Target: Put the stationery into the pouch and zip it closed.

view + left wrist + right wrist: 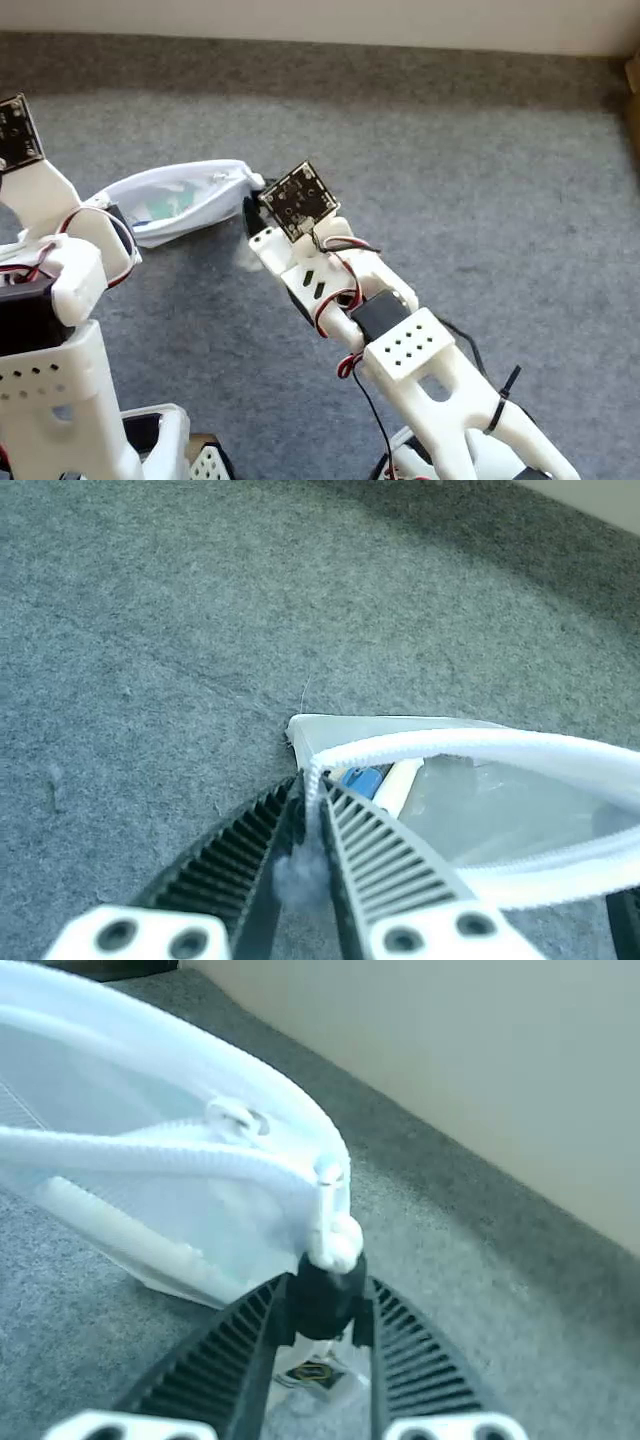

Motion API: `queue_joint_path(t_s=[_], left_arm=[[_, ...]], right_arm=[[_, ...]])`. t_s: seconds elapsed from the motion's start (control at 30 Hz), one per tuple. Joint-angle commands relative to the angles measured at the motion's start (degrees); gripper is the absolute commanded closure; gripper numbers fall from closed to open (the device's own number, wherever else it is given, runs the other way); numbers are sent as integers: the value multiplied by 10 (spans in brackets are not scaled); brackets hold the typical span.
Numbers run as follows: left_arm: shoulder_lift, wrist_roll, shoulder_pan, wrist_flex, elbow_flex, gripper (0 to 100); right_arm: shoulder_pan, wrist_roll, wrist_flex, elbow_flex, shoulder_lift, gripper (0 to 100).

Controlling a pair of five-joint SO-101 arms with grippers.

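Soft, even light covers the grey felt table top [480, 180]; shadow bands its far edge. At my right wrist the white mesh pouch [150, 1160] glares.

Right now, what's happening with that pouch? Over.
Left end effector shut on pouch end. Right end effector closing on zip pull. Pouch open, stationery inside. Nothing seen in the way.

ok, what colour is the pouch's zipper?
White, matching the pouch itself. The zipper shows best in the right wrist view.
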Motion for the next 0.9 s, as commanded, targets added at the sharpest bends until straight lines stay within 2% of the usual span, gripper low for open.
queue_joint_path(t_s=[0.0,0.43,0.6,0.87], left_arm=[[2,3,5,-4,10,994],[2,3,5,-5,10,994],[2,-1,5,-5,7,993],[2,-68,9,-25,9,992]], right_arm=[[-9,69,-59,-42,-8,990],[-9,70,-57,69,-171,993],[-22,70,41,91,-222,993],[-77,69,213,96,-327,993]])
